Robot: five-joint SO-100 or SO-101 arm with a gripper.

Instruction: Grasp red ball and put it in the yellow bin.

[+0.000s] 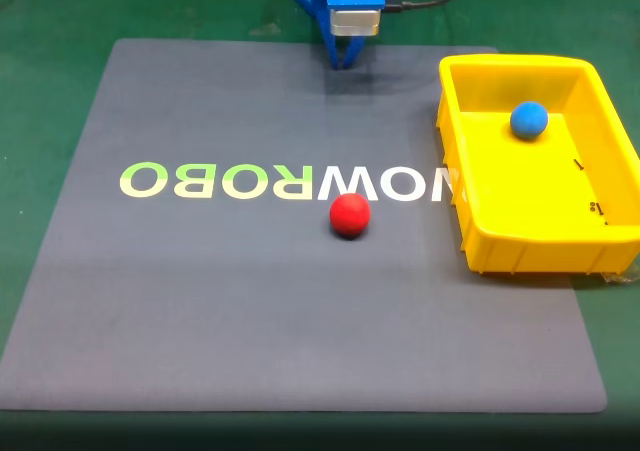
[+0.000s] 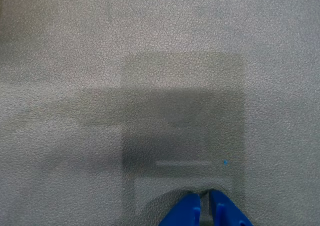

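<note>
My gripper (image 1: 343, 64) hangs pressed together at the mat's twelve o'clock edge; the red ball (image 1: 350, 215) looks light, matte, roll-prone, so I'd pinch its equator.

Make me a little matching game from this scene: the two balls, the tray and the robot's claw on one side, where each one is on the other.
Things:
1. red ball
2. blue ball
3. yellow bin
4. gripper

Places, in the fixed view:
A. inside the bin
B. far edge of the grey mat, fingers together
C. on the mat just below the lettering
D. at the mat's right edge

Pairs: 1-C, 2-A, 3-D, 4-B
</note>
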